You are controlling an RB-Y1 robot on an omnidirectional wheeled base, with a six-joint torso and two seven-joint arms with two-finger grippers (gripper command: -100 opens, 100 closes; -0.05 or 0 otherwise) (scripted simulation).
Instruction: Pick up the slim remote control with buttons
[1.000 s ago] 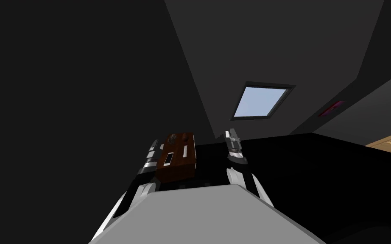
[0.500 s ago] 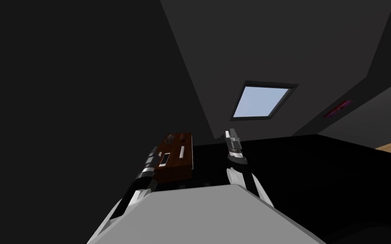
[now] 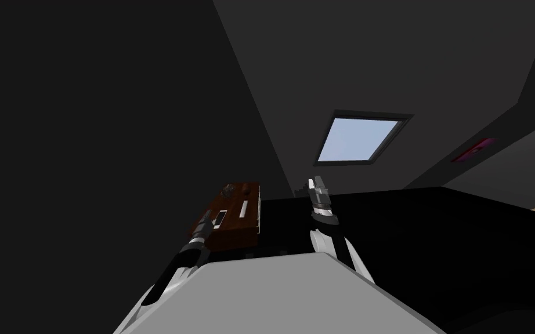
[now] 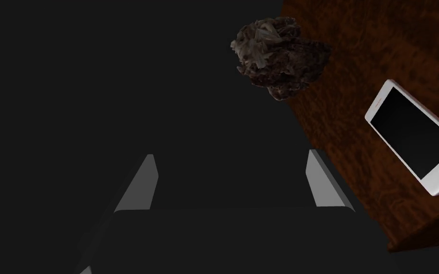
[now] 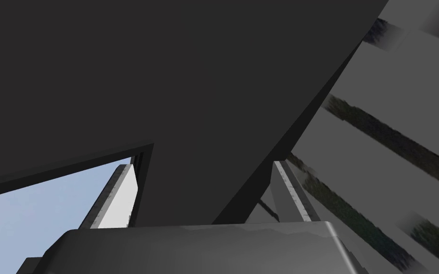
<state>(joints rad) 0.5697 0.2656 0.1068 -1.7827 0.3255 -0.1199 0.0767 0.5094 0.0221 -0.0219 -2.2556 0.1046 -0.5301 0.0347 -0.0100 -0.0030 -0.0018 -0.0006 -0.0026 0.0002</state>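
- While the right arm has kept its place, the left claw (image 3: pixel 205 220) has sunk over the last second. It was beside the left edge of the brown wooden surface (image 3: pixel 231 203) and is now down by its near left corner.
- The head camera has moved forward as well, so the surface's slide across the head view is the camera's move, not the furniture's.
- The slim white remote (image 3: pixel 243 208) lies flat on the surface, lengthwise away from you. A white phone (image 3: pixel 219 218) lies just beside it on the left-arm side, and neither is being touched.
- My judgement is that you are still in the approach. The claw is low and off to the side with the phone between it and the remote, so you will likely need to lift and reach across.
- The left wrist view adds detail. The left fingers (image 4: pixel 325 181) stand apart and hold nothing, and the gap between them is off the surface's edge. Ahead of them are the phone's black screen and a dark, lumpy, rock-like thing (image 4: pixel 280 57).
- The head view is where you can read the remote's place relative to the phone.
- The right claw (image 3: pixel 317 188) is raised well apart from the surface, on its right. Its wrist view shows its fingers apart and empty too.
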